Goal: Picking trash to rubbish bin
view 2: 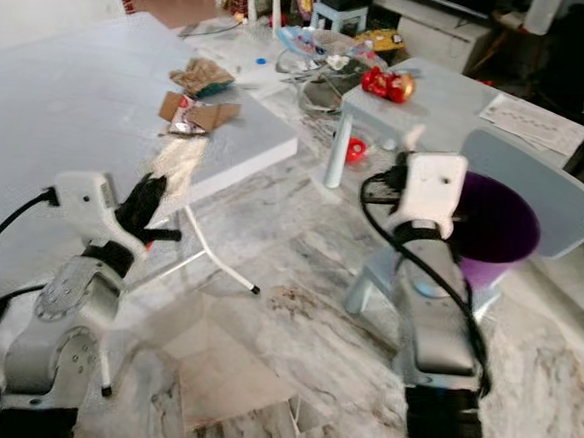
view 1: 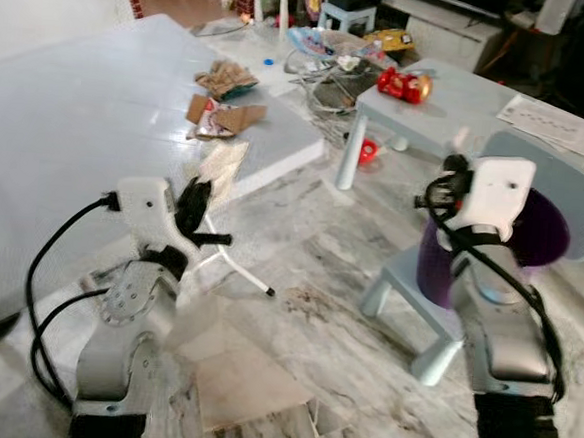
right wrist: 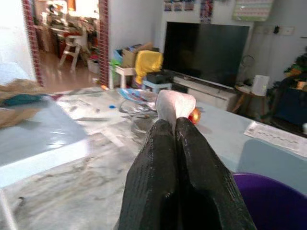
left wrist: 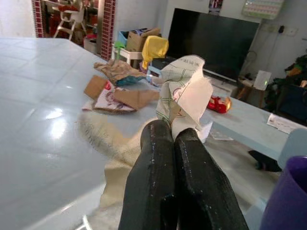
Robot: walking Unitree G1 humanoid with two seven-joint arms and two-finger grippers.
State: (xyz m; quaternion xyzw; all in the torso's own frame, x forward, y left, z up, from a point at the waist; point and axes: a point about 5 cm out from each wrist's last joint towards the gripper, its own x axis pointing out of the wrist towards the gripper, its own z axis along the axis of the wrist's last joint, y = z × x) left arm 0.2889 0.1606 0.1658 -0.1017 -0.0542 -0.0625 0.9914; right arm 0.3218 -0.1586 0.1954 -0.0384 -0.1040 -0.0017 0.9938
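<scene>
My left gripper has its 2 black fingers pressed together on a crumpled white paper wrapper with green print, which stands up from the tips, above the near edge of the large pale blue-grey surface. My right gripper is closed as well, and it pinches a small wad of white tissue at its tips. The purple plastic rubbish bin stands on a small light-blue chair, just beside my right arm and touching the chair's back. I judge that both pieces are ready to be dropped, so the good way is to carry each gripper over the open mouth of the bin before the fingers part; the tissue is light and could miss the mouth if it is let go from the side. The left piece must travel across to the bin, so I should keep the hold firm, because the wrapper is gripped only at one corner. More trash is not yet picked: brown cardboard scraps and a printed packet lie together on the far part of the surface. Beyond it there is a low blue-grey side surface with a red toy, a marble-pattern floor, and a dark television against the far wall.
</scene>
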